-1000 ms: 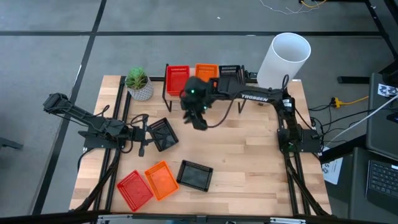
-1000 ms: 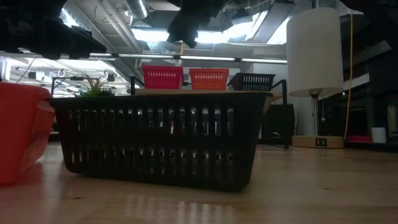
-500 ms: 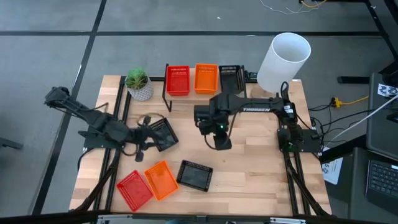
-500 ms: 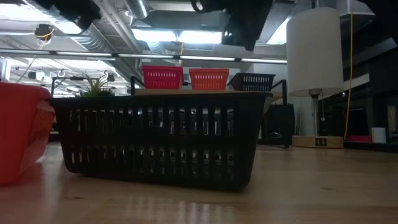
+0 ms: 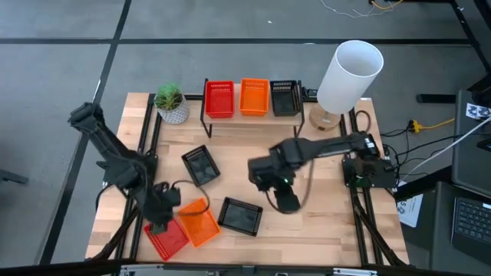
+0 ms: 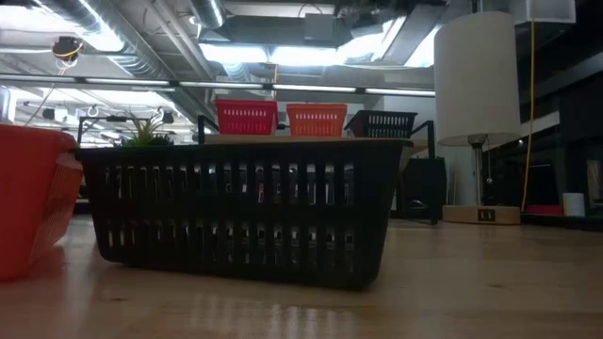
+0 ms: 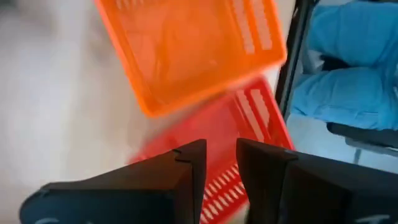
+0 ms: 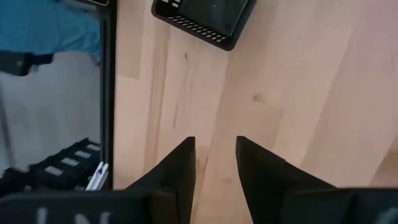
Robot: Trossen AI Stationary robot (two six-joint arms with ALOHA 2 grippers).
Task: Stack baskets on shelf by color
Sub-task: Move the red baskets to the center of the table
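Observation:
On the shelf (image 5: 253, 113) at the far edge, a red basket (image 5: 219, 99), an orange basket (image 5: 255, 96) and a black basket (image 5: 284, 96) stand side by side. On the table lie a black basket (image 5: 200, 165), an orange basket (image 5: 199, 221), a red basket (image 5: 165, 234) and another black basket (image 5: 240, 215). My left gripper (image 5: 159, 218) hangs open over the near red basket (image 7: 249, 124), beside the orange basket (image 7: 186, 50). My right gripper (image 5: 285, 201) is open above bare wood, right of the near black basket (image 8: 205, 15).
A potted plant (image 5: 171, 102) stands left of the shelf and a white lamp (image 5: 349, 73) to its right. Blue cloth (image 7: 348, 68) shows beyond the table's edge. The near black basket (image 6: 236, 212) fills the low view. Bare wood lies at the table's right half.
My left gripper left the black basket at the table's left middle and swung toward the near edge, over the red and orange baskets. My right gripper drew back from the shelf toward the near edge, ending beside the near black basket. The baskets kept their places.

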